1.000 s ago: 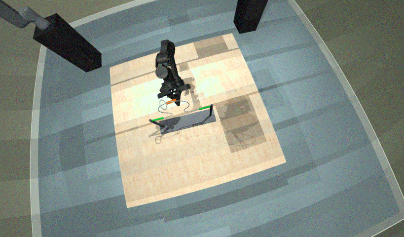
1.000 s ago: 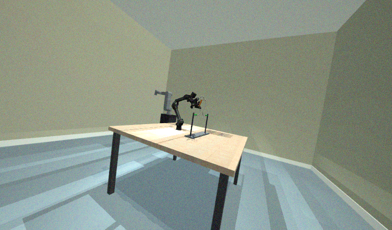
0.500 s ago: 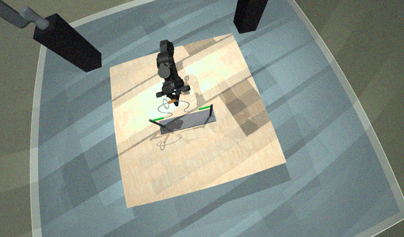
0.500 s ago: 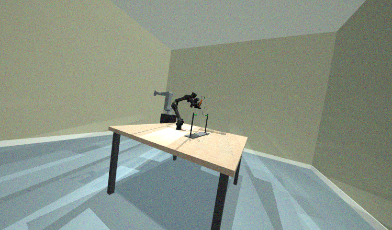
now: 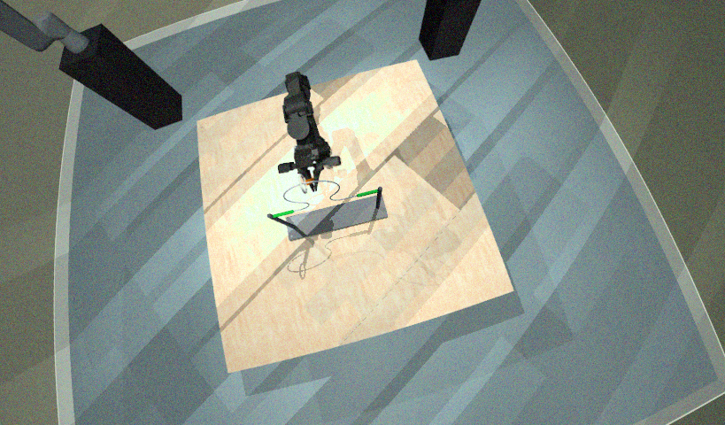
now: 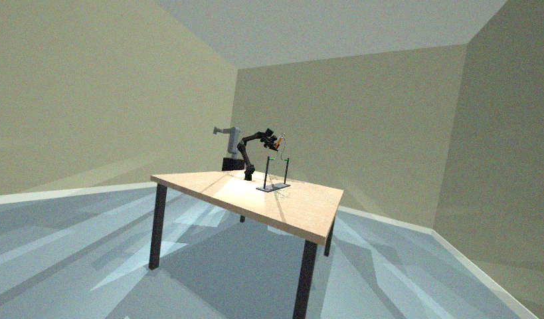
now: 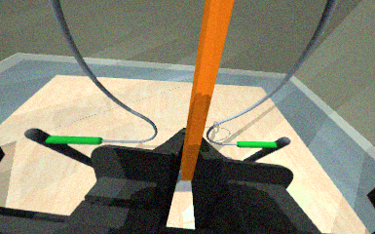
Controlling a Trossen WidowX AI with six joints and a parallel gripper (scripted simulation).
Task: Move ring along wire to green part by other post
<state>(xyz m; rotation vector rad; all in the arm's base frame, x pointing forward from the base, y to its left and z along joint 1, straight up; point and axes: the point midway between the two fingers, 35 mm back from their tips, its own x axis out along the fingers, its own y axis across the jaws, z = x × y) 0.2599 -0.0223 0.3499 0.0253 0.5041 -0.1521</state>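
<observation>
The gripper (image 5: 312,186) (image 6: 275,147) (image 7: 188,132) was closed on the orange handle (image 5: 309,181) (image 6: 279,141) (image 7: 206,73). The ring (image 5: 303,187) (image 6: 282,133) stood high at the wire's (image 5: 338,189) (image 6: 282,152) (image 7: 111,97) raised grey bend, between the left and right green parts; contact could not be determined.

The table (image 5: 418,263) (image 6: 298,213) (image 7: 135,97) has a pale wood top and dark legs (image 6: 157,225). Behind it, apart from it, a grey arm (image 5: 20,28) (image 6: 232,144) stands on a black pedestal (image 5: 163,112) (image 6: 227,165). The top view shows another black block (image 5: 447,31). Shadows streak the blue-grey floor (image 5: 539,158) (image 6: 227,276) (image 7: 1,109); pale skirting (image 5: 61,315) (image 6: 385,219) (image 7: 145,63) edges it below olive walls (image 5: 698,104) (image 6: 345,118) (image 7: 101,34), under a grey ceiling (image 6: 325,31).
</observation>
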